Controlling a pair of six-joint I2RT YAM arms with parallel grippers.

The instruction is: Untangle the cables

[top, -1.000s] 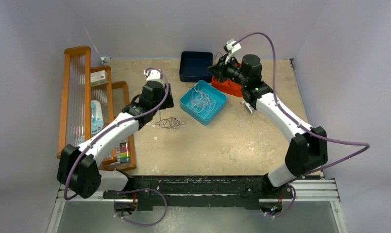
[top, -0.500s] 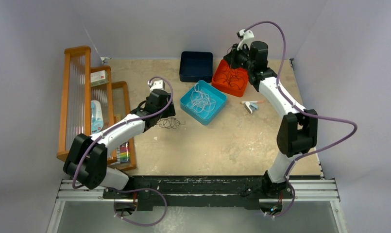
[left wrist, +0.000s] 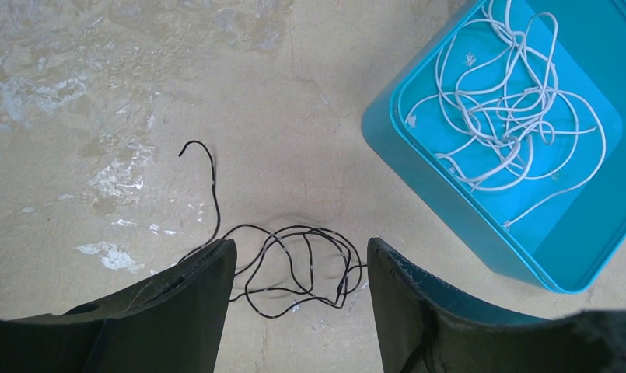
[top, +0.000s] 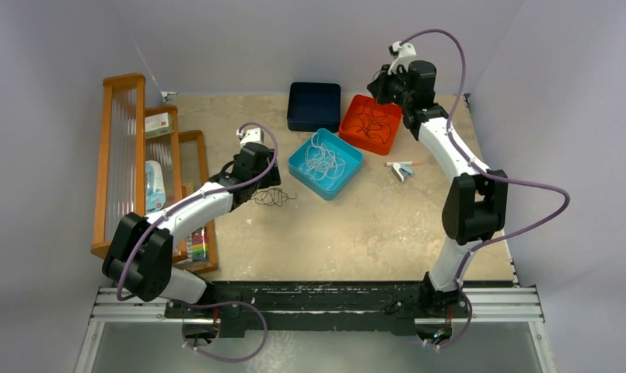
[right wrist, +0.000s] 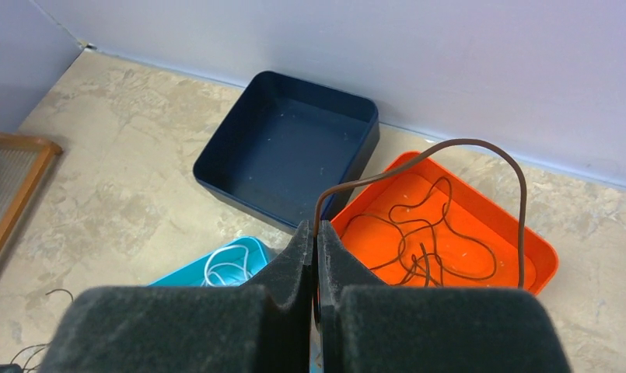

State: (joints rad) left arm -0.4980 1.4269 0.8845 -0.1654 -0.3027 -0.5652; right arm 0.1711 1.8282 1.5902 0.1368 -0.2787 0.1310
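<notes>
A tangle of thin black cable lies on the table, just below and between my open left gripper's jaws; one end curls off to the upper left. White cables lie coiled in the teal tray. My right gripper is shut on a brown cable that arches up and drops into the orange tray, where more dark cable lies looped. In the top view the right gripper is high at the back edge of the orange tray.
An empty dark blue tray stands at the back, left of the orange tray. A small clip-like tool lies right of the teal tray. A wooden rack with boxes lines the table's left side.
My right arm has swung back, from beside the teal tray to above the orange tray's far edge, carrying the brown cable. My left arm has drawn in slightly over the black tangle.
</notes>
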